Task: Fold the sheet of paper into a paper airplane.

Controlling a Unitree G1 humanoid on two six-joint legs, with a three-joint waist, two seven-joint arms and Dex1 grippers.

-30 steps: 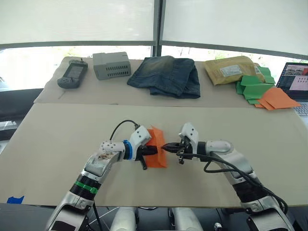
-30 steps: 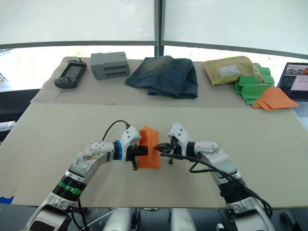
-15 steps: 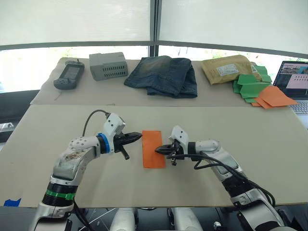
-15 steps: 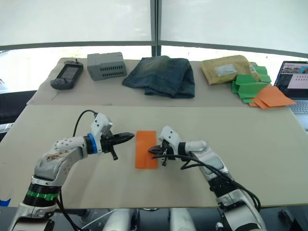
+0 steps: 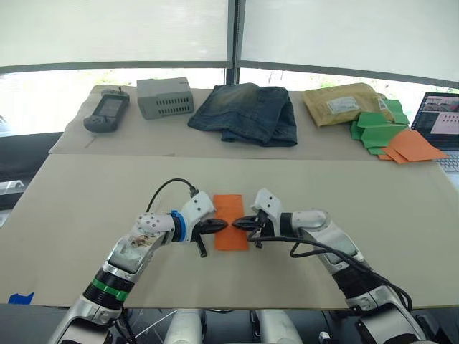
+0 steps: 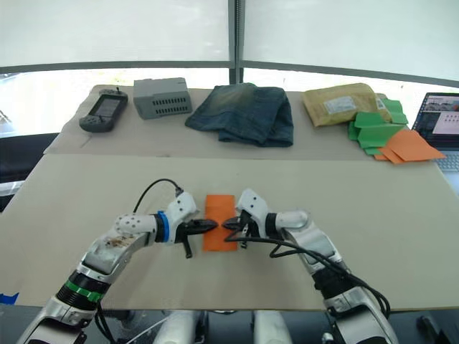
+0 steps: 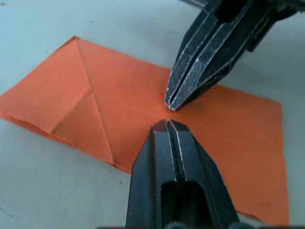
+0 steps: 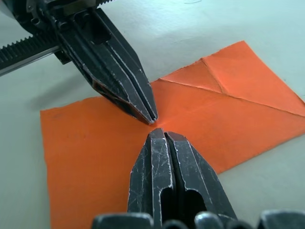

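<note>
Both closed jaws meet tip-to-tip, seemingly touching the flat sheet of paper (image 5: 230, 222).

a pale beige tabletop (image 5: 86, 208) fills the lower and middle of the frame, with a seam running across it above centre. lying flat on it at lower centre is the sheet of paper (image 5: 229, 212), bright orange and folded into an upright rectangle. along the far strip, from upper left to upper right, lie a dark handheld device (image 5: 107, 110), a grey vented box (image 5: 166, 97), a folded pair of jeans (image 5: 247, 112), a tan padded envelope (image 5: 342, 103), a heap of green paper shapes (image 5: 376, 129) and paler orange flat pieces (image 5: 415, 146). a laptop (image 5: 444, 122) sits at the right edge. a scrap of blue tape (image 5: 21, 297) lies at the lower left edge.
</note>
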